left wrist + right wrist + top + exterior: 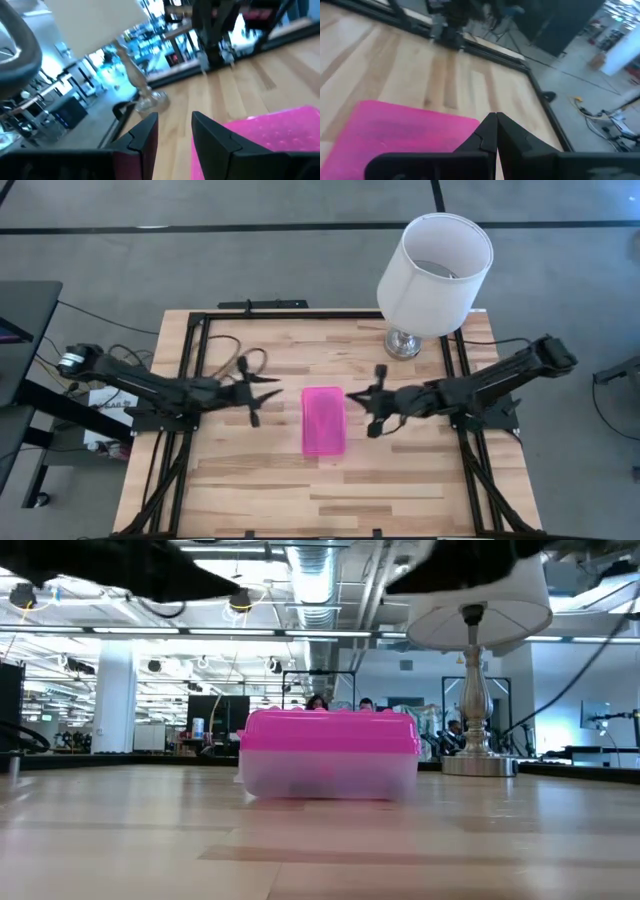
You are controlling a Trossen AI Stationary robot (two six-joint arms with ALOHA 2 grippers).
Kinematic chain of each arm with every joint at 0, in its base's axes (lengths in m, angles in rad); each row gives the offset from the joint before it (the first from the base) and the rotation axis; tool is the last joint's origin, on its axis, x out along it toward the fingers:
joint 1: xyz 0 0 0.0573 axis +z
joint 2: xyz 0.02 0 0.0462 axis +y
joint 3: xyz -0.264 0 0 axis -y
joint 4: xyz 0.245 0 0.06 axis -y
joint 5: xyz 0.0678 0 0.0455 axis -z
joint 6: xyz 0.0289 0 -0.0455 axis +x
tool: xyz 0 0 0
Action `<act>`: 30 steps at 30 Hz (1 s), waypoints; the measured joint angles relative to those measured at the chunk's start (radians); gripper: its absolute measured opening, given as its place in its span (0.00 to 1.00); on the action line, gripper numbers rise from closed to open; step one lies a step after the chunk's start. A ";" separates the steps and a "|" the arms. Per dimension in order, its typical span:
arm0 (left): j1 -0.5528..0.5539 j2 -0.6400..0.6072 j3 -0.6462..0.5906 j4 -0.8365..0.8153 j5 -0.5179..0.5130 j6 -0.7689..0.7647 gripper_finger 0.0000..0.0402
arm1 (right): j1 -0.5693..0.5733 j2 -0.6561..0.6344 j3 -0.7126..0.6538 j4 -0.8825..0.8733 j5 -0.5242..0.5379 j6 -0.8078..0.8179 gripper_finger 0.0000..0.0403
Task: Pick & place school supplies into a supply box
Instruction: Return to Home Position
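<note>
Now the supply box (323, 421) lies closed. Left of it the left gripper (175, 120) hangs released; right of it, the right gripper (495, 120) is clenched empty.

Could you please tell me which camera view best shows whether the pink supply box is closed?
The low view: it sees the supply box side-on, its pink lid sitting flat on the clear base. The high view shows only the lid's top; both wrist views catch just part of the lid.
</note>
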 joint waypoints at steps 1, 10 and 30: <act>0.000 -0.054 -0.029 0.002 0.000 0.000 0.28 | -0.010 -0.040 -0.037 0.011 -0.002 0.004 0.00; 0.016 -0.540 -0.320 0.005 0.001 -0.025 0.28 | -0.117 -0.306 -0.477 0.484 -0.015 0.033 0.00; 0.037 -0.983 -0.371 -0.442 -0.028 -0.043 0.28 | -0.323 -0.397 -0.748 0.666 -0.315 0.057 0.00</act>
